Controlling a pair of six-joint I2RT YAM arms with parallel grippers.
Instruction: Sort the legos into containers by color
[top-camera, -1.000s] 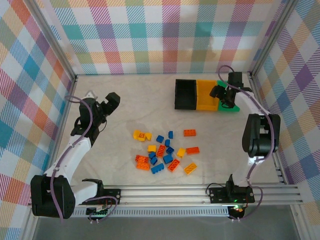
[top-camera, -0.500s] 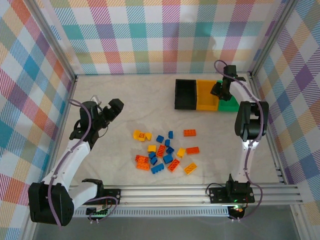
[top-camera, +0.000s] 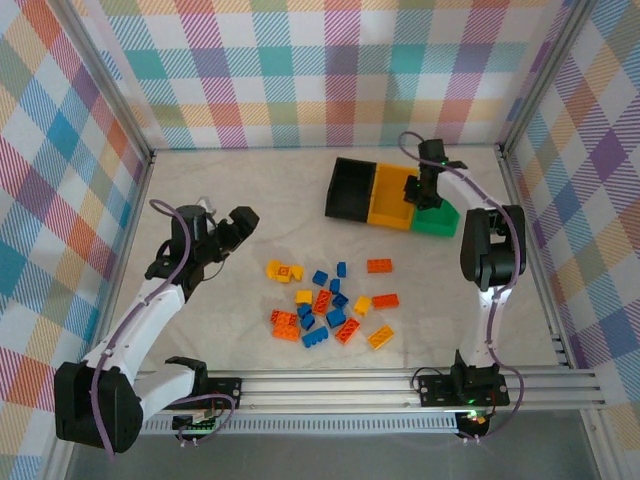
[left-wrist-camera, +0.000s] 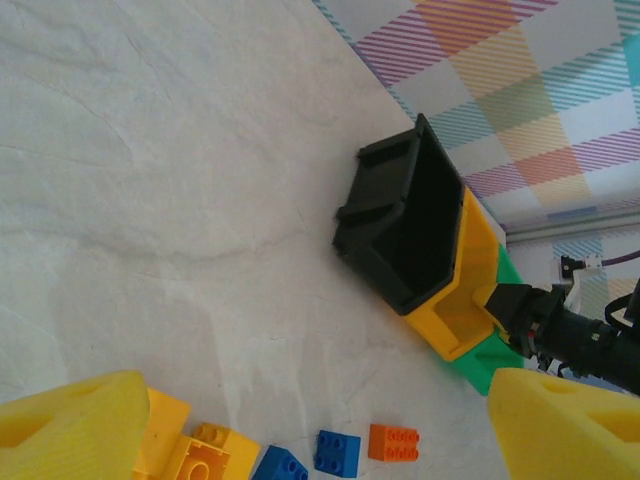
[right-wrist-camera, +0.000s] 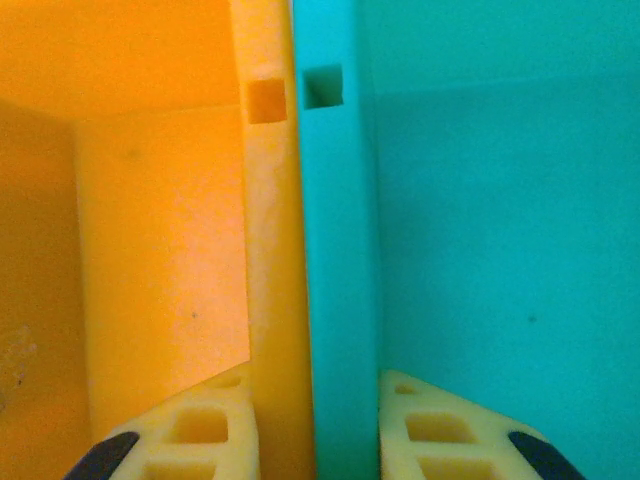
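Legos (top-camera: 323, 302): small yellow, blue, orange-red bricks

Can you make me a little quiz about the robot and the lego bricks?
1. True or false: all the legos are already in the bins.
2. Which bin sits in the middle of the row? A black, B yellow-orange, C green.
3. Fill in: the right gripper straddles the wall between the yellow-orange bin and the ___ bin.
Key: 1 false, they lie on the table; 2 B; 3 green bin.
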